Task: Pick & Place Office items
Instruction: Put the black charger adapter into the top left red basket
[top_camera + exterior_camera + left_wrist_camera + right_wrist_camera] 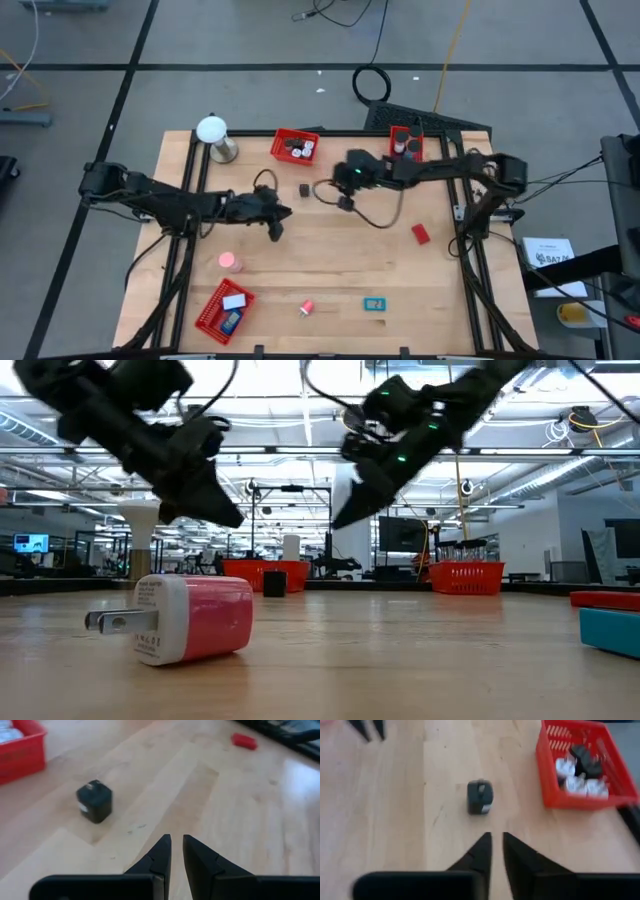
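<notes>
A small black cube [304, 189] stands on the table between my two grippers; it also shows in the left wrist view [94, 801] and the right wrist view [480, 796]. My left gripper [278, 230] hovers to the cube's near left, shut and holding nothing [176, 845]. My right gripper [335, 192] hangs just right of the cube, pointing at it, shut and holding nothing [496, 842]. Loose on the table lie a pink item [230, 262], a pink-and-white charger [190, 618], a teal piece [374, 304] and a red piece [420, 233].
A red tray [280, 139] holding white and black items stands at the far middle, a second red tray [413, 137] at the far right, a third [207, 318] at the near left. A white ball on a silver stand [213, 135] is at the far left.
</notes>
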Tool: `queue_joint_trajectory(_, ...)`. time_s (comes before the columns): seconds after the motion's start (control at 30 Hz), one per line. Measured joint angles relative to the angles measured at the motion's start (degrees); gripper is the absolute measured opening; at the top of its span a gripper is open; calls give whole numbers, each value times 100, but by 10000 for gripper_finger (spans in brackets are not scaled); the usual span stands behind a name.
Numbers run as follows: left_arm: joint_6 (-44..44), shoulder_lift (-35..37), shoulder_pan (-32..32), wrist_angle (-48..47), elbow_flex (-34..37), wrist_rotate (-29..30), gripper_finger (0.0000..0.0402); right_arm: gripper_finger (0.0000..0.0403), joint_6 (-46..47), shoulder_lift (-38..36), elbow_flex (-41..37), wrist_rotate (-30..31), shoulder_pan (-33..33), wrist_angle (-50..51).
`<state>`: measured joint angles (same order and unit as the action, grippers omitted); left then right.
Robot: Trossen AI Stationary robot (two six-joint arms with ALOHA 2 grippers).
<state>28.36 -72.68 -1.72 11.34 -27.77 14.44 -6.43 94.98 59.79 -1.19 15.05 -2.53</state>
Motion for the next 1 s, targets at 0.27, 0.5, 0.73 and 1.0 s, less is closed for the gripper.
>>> queue_joint_trajectory(0.27, 633, -54, 196, -2217, -1327, 128, 47, 7, 984, -1309, -2226, 888, -348, -1189)
queue_joint_trajectory(0.5, 928, -166, 337, -2716, -1756, 106, 47, 3, 1235, -1922, -3552, 1006, -611, -2809)
queue_joint_trajectory(0.73, -70, -259, 278, -1729, -1771, -48, 47, 2, 1116, -2246, -4752, 1022, -690, -5164)
queue_joint_trajectory(1.0, 380, -291, 453, -1424, -1777, -584, 46, 1, 1340, -2646, -5129, 390, -700, -5440)
